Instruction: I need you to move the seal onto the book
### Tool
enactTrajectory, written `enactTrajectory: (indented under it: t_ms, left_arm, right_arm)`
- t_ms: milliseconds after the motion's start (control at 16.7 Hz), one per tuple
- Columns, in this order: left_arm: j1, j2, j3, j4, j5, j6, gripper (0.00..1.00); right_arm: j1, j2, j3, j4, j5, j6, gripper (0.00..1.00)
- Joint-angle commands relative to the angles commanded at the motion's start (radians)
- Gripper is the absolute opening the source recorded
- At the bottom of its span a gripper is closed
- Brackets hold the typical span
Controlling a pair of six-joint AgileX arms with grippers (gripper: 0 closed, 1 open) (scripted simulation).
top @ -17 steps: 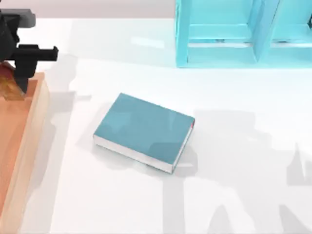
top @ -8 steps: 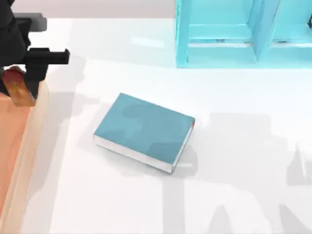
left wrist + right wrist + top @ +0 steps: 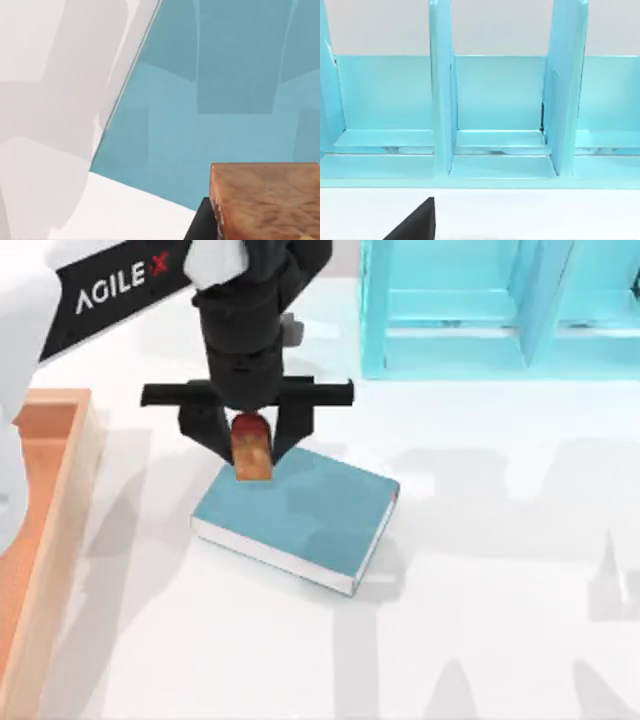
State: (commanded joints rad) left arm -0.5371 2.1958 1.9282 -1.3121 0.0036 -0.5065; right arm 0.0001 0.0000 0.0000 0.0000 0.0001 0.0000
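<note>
The teal-blue book lies flat in the middle of the table, with white page edges along its near side and a small red mark at its right corner. My left gripper hangs over the book's far left corner, shut on the seal, an orange-brown block with a dark red rounded top. In the left wrist view the seal's brown body hovers above the book's cover, close to the book's edge. A black fingertip of my right gripper shows in the right wrist view, which faces the shelf.
An orange-brown wooden tray runs along the table's left edge. A teal shelf unit with open compartments stands at the back right. White tabletop stretches to the right of and in front of the book.
My left arm has carried the seal from above the tray at the far left to the right, and it now sits over the book's far left corner.
</note>
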Motion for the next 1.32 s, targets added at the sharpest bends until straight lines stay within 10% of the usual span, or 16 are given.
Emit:
enactTrajectory:
  t_ms: [840, 1320]
  left_arm:
    - [-0.07, 0.068, 0.071, 0.011, 0.001, -0.07, 0.0]
    - [-0.07, 0.068, 0.071, 0.011, 0.001, -0.07, 0.6]
  right_arm:
    - [0.0, 0.0, 0.0, 0.0, 0.0, 0.0, 1.0]
    - [0.0, 0.0, 0.0, 0.0, 0.0, 0.0, 1.0]
